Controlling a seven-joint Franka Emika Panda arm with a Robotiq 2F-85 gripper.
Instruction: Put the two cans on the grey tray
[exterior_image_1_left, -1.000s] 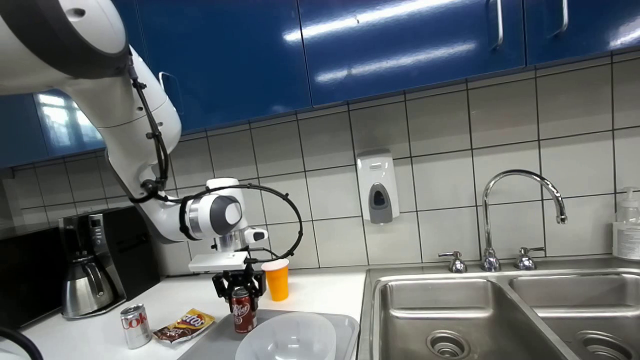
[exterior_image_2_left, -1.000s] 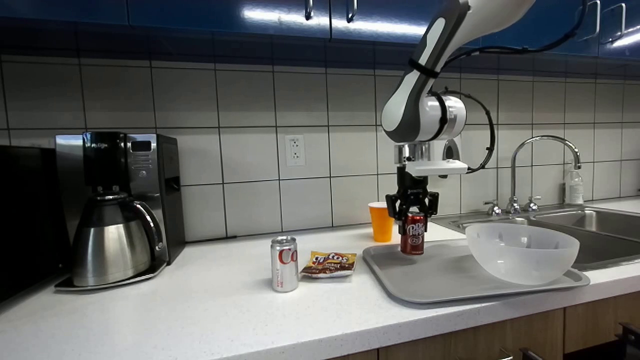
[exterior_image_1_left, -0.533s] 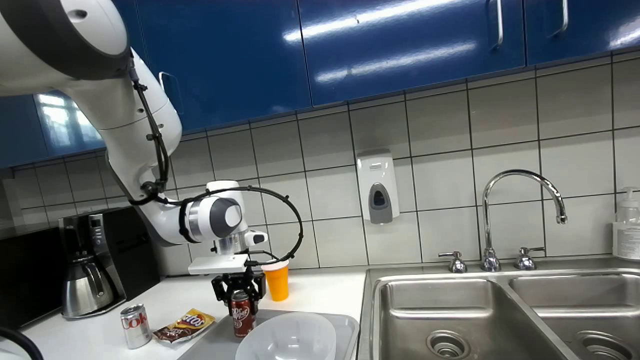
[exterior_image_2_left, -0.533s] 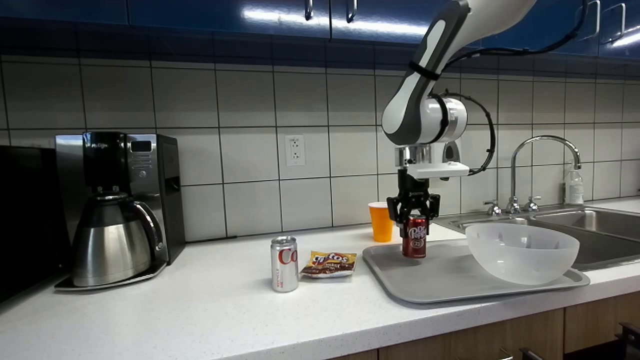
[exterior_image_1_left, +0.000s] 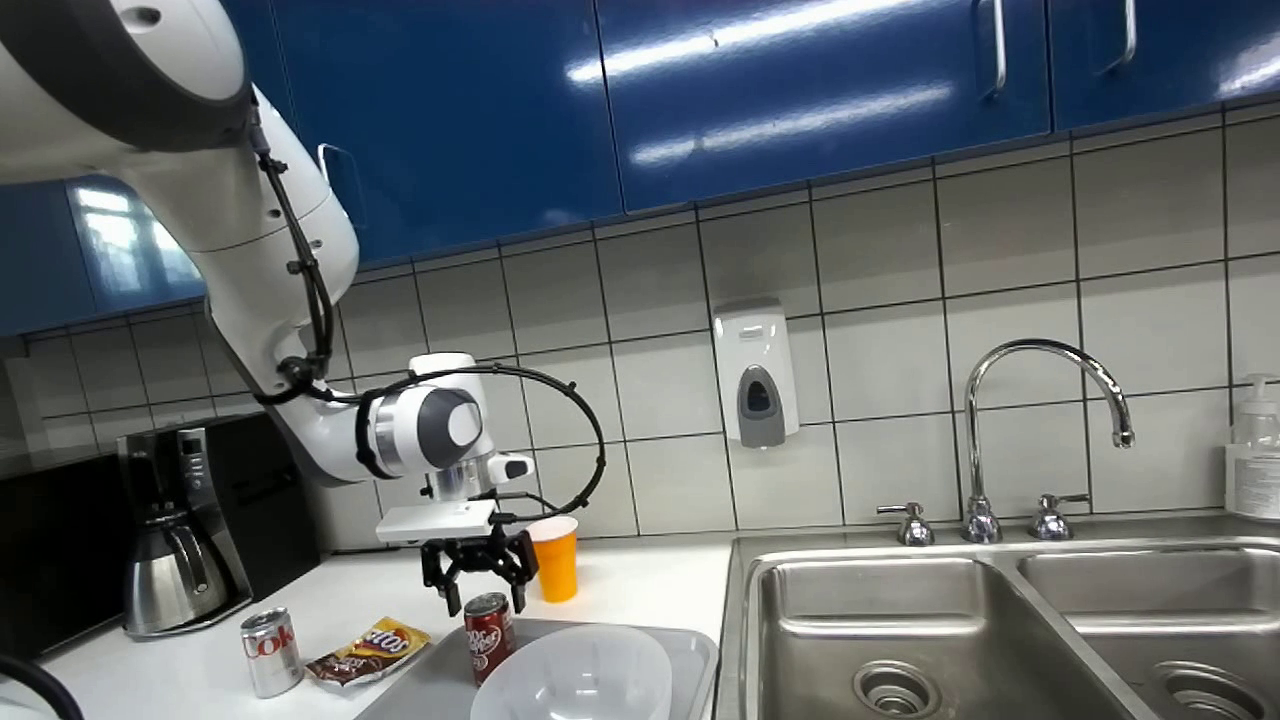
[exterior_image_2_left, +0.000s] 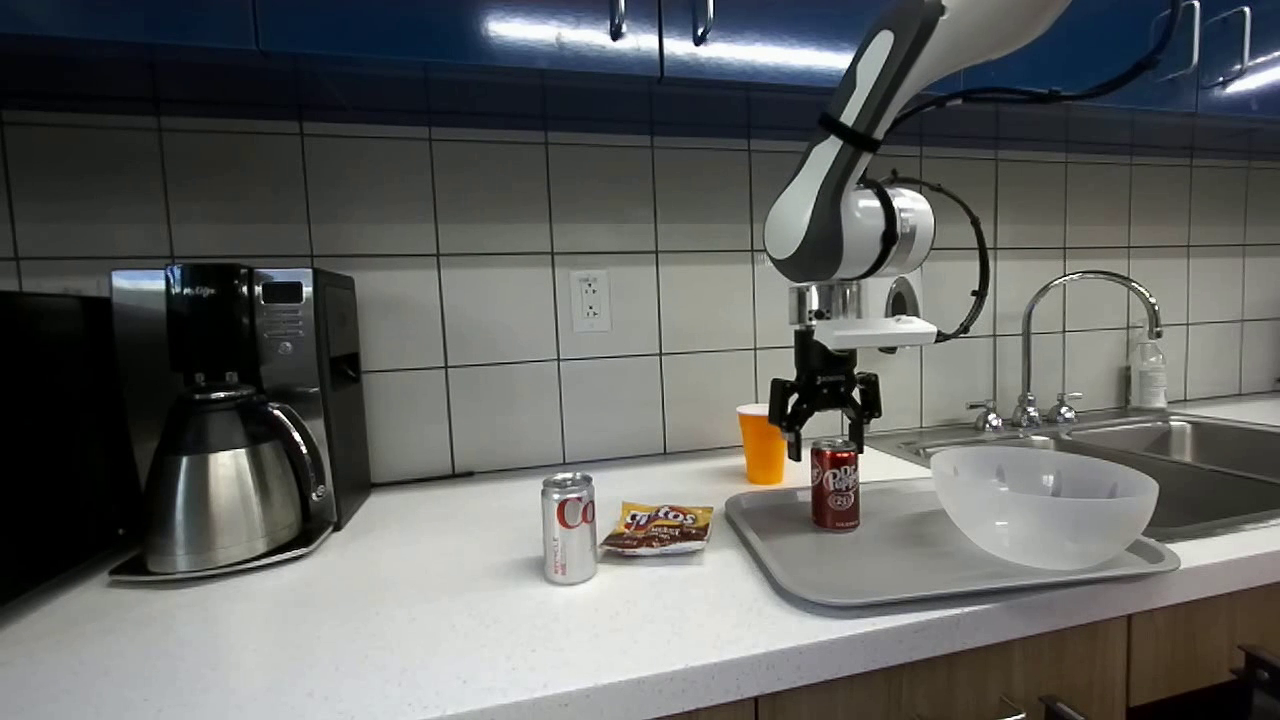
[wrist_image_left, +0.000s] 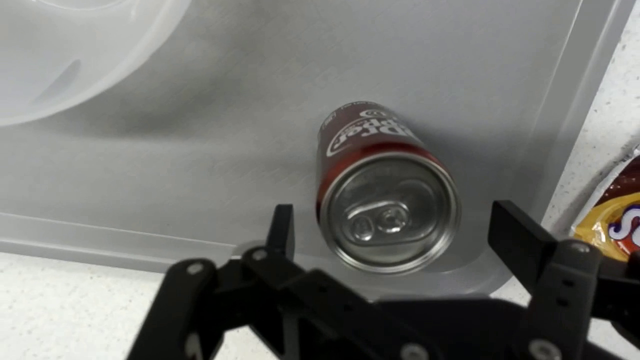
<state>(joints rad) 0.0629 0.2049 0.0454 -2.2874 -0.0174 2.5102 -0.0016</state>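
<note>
Cans: you have two
Tray: one
Bowl: one
Cup: one
Snack bag: one
Coffee maker: one
Sink basins: you see two
Faucet: one
Pump bottle: one
Wall dispenser: one
Outlet: one

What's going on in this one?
A robot arm is at work over the grey tray, apparently halfway through its job. The dark red Dr Pepper can stands upright on the tray, and the open gripper is at its top, jaws apart on either side, holding nothing. The silver can stands on the white counter beside the snack bag, so that one appears left to move. A translucent bowl also sits on the tray.
</note>
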